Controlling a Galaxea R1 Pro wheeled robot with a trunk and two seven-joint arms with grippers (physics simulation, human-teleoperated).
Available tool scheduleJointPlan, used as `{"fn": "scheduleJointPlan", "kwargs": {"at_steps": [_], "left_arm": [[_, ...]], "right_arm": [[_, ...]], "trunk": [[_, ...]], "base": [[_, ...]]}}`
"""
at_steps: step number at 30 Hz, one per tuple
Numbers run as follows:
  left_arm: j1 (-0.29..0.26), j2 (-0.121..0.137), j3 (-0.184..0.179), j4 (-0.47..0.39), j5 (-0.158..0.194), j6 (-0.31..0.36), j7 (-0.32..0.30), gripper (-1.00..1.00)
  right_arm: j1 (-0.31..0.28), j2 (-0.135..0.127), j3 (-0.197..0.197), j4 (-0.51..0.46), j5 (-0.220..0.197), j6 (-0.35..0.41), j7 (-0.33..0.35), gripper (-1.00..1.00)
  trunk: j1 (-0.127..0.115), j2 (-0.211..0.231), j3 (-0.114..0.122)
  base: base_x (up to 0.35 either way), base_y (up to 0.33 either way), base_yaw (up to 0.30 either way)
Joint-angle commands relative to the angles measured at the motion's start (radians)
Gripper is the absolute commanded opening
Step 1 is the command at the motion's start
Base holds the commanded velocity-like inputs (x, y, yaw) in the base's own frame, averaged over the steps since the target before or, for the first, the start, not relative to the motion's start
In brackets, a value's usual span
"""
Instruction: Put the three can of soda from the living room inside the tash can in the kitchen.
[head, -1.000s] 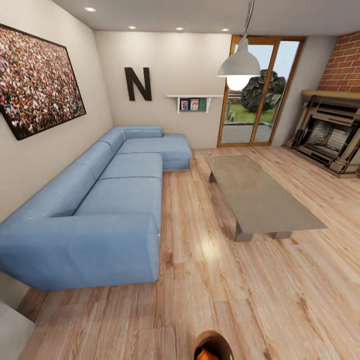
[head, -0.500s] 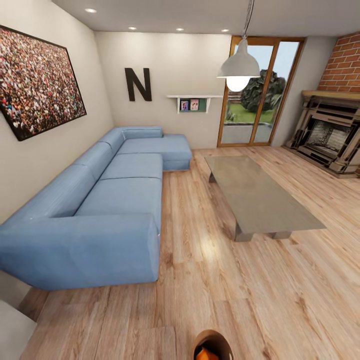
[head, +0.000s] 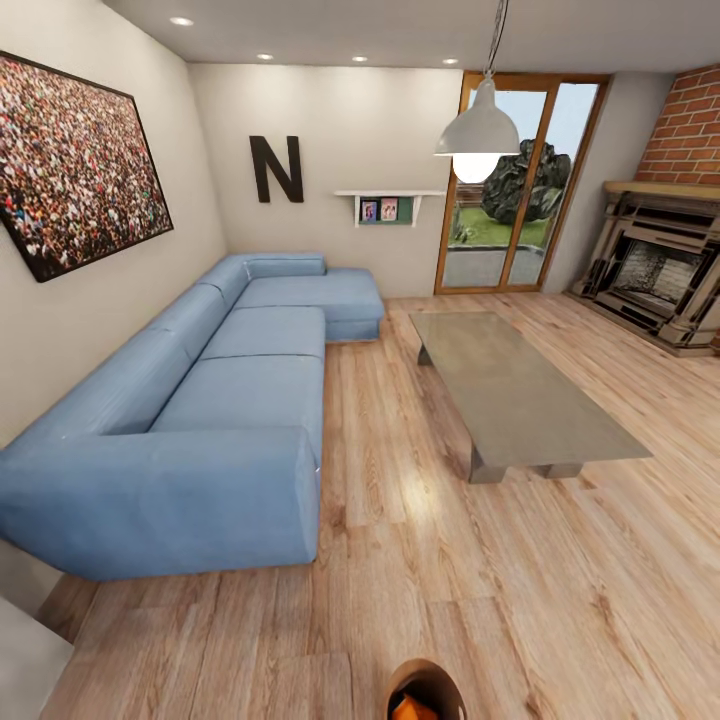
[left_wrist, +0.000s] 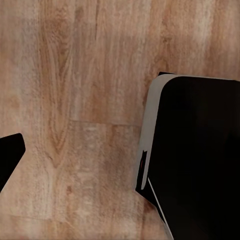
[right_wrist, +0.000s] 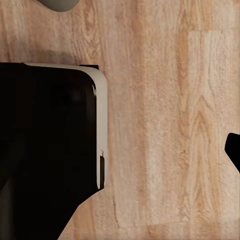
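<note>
I am in the living room, with the long blue corner sofa (head: 230, 400) on the left and the glass low table (head: 515, 390) right of the middle. At the very bottom edge of the head view is the round tash can (head: 432, 681), showing its brown inside. A bright orange piece (head: 412, 709) lies in it, which looks like a can of soda. Nothing stands on the glass table. Each wrist view looks down on wood floor and my dark base (left_wrist: 200, 160) (right_wrist: 45, 145), with one dark tip at the edge of the picture. The kitchen is out of view.
A brick fireplace (head: 665, 265) stands at the right wall and a glass door (head: 505, 190) at the back. A pendant lamp (head: 480, 125) hangs above the table. Bare wood floor (head: 400, 500) runs between sofa and table. A pale grey surface (head: 25, 660) sits at the bottom left.
The whole head view has shifted very slightly. Nothing in the room has moved.
</note>
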Motion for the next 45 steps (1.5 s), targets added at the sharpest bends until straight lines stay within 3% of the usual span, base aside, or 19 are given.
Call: {"fn": "scheduleJointPlan", "kwargs": {"at_steps": [1,16,19,24,28,45], "left_arm": [[0.0,0.0,0.0,0.0,0.0,0.0,0.0,1.0],[0.0,0.0,0.0,-0.003,0.001,0.037,0.0,1.0],[0.0,0.0,0.0,-0.005,0.002,0.035,-0.001,1.0],[-0.002,0.0,0.004,-0.008,0.003,0.04,-0.001,1.0],[-0.003,0.0,0.005,-0.01,0.004,0.042,-0.001,1.0],[-0.005,-0.006,0.006,-0.014,0.0,0.043,-0.003,1.0]], "right_arm": [[0.0,0.0,0.0,0.0,0.0,0.0,0.0,1.0],[0.0,0.001,-0.002,-0.005,0.0,-0.003,0.0,1.0],[0.0,0.001,-0.012,-0.01,0.0,-0.003,0.0,1.0],[0.0,0.001,-0.08,-0.018,0.001,-0.002,-0.006,1.0],[0.0,0.0,-0.103,-0.019,0.003,-0.002,-0.008,1.0],[0.0,0.019,-0.113,-0.006,0.005,-0.001,-0.009,1.0]], "trunk": [[0.0,0.0,0.0],[0.0,0.0,0.0],[0.0,0.0,0.0],[0.0,0.0,0.0],[0.0,0.0,0.0],[0.0,0.0,0.0]], "base": [[0.0,0.0,0.0],[0.0,0.0,0.0],[0.0,0.0,0.0],[0.0,0.0,0.0],[0.0,0.0,0.0],[0.0,0.0,0.0]]}}
